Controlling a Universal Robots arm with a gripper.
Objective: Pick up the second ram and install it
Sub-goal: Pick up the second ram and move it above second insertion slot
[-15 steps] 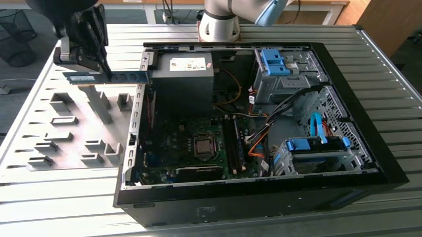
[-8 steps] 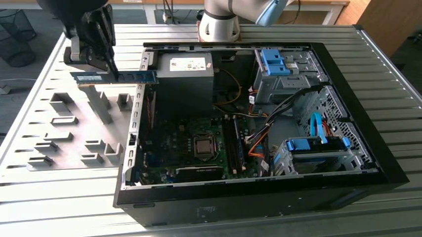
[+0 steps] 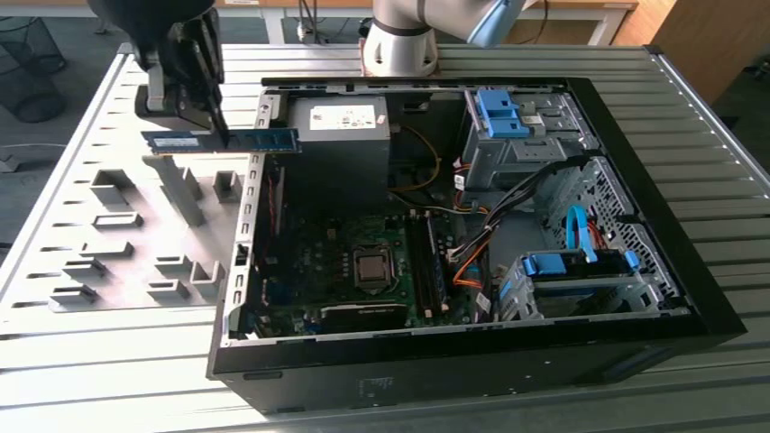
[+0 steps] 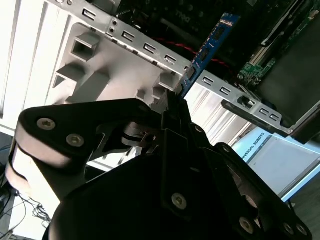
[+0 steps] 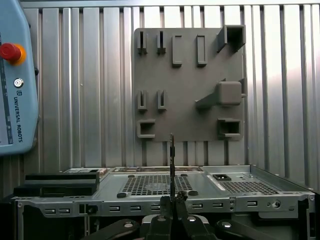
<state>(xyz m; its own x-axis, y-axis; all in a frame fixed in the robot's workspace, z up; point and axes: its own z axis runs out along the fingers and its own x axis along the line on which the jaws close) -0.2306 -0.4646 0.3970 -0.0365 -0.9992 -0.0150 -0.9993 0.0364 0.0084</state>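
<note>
The second ram point(image 3: 223, 140) is a long blue stick with a white label. It hangs level in the air above the open computer case's point(image 3: 481, 352) wall on the exterior view's left. My gripper point(image 3: 215, 122) is shut on its middle from above. In the second wrist view the black fingers point(image 4: 172, 112) clamp the stick point(image 4: 210, 50), which points toward the case interior. In the first wrist view the stick point(image 5: 172, 160) appears edge-on above the gripper point(image 5: 172, 202). The motherboard point(image 3: 349, 262) lies on the case floor, with long dark slots point(image 3: 424, 262) beside the processor socket.
A grey fixture plate point(image 3: 126, 244) with upright blocks lies on the slatted table at the exterior view's left. Inside the case are a power supply point(image 3: 337, 122), blue-tabbed drive cages point(image 3: 517, 126) and bundled cables point(image 3: 481, 244). A teach pendant point(image 5: 15, 75) lies on the table.
</note>
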